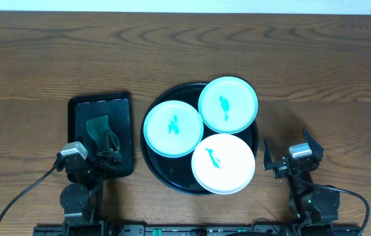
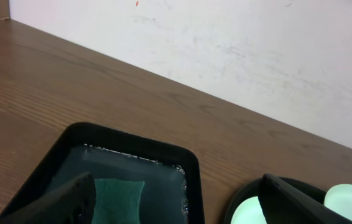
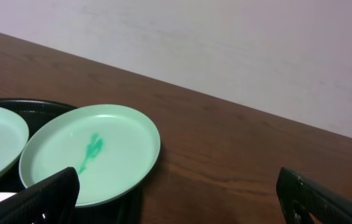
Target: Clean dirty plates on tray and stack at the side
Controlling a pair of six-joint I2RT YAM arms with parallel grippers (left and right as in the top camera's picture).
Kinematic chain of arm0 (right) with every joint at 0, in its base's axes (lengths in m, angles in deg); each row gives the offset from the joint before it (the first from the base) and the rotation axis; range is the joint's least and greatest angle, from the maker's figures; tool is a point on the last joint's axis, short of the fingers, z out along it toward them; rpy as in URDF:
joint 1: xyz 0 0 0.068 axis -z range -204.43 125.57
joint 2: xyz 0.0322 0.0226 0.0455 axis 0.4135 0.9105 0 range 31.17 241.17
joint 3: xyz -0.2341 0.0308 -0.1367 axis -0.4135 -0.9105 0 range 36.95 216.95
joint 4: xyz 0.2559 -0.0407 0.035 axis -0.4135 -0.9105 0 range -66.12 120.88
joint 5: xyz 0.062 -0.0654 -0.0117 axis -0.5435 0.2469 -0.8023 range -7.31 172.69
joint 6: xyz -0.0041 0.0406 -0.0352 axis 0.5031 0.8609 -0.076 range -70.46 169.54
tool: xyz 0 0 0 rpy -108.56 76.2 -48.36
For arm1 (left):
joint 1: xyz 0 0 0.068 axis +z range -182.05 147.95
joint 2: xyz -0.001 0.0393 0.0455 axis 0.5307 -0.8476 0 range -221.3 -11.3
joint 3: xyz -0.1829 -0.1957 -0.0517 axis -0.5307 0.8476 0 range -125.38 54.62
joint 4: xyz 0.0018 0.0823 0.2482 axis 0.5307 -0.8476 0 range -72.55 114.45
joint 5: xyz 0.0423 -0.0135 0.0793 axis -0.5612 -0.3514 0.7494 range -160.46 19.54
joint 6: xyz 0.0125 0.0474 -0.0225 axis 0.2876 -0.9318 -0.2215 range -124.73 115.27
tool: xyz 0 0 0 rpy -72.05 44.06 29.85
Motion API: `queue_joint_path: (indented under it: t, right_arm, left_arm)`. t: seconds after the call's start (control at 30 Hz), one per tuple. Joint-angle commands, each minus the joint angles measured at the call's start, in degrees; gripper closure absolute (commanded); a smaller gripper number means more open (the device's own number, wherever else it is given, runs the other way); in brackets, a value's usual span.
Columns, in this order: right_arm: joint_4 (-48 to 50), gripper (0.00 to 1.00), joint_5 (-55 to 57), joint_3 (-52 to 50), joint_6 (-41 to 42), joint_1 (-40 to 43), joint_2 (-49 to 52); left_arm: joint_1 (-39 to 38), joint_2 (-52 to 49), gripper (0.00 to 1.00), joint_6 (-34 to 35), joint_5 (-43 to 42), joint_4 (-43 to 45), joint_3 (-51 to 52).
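Three teal-smeared plates [image 1: 228,105], two mint-green and one white, sit crowded on the round black tray [image 1: 166,172]. The left gripper [image 1: 109,149] hangs over a rectangular tray [image 1: 80,108] holding a green sponge [image 1: 99,126], and the right gripper [image 1: 285,152] over the tabletop [image 1: 41,59] beside the plates. Both sets of jaws are released and empty.

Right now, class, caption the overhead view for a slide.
Three teal-smeared plates, two mint, one white, fill the round black tray; a green sponge lies in the rectangular tray.
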Motion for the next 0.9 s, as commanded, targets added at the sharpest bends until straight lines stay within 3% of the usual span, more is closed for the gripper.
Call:
queue_joint_path:
  t: [0.0,0.47,0.7,0.87]
  right_arm:
    - [-0.2,0.01,0.3,-0.1,-0.8,0.2,-0.1]
    - [-0.2,0.01,0.3,-0.1,-0.8,0.2,-0.1]
    - [-0.2,0.01,0.3,-0.1,-0.8,0.2,-0.1]
    - [-0.2,0.01,0.3,-0.1,-0.8,0.2,-0.1]
  left_arm:
    - [0.2,0.3,0.16,-0.8,-0.4,-2.4,0.6]
    - [0.2,0.3,0.16,-0.7,-0.7,-2.5,0.6]
    - [0.2,-1.9,0.16,0.9,-12.2,-2.5,-0.3]
    - [0.2,-9.0,0.16,4.1,-14.1,-6.2,-5.0]
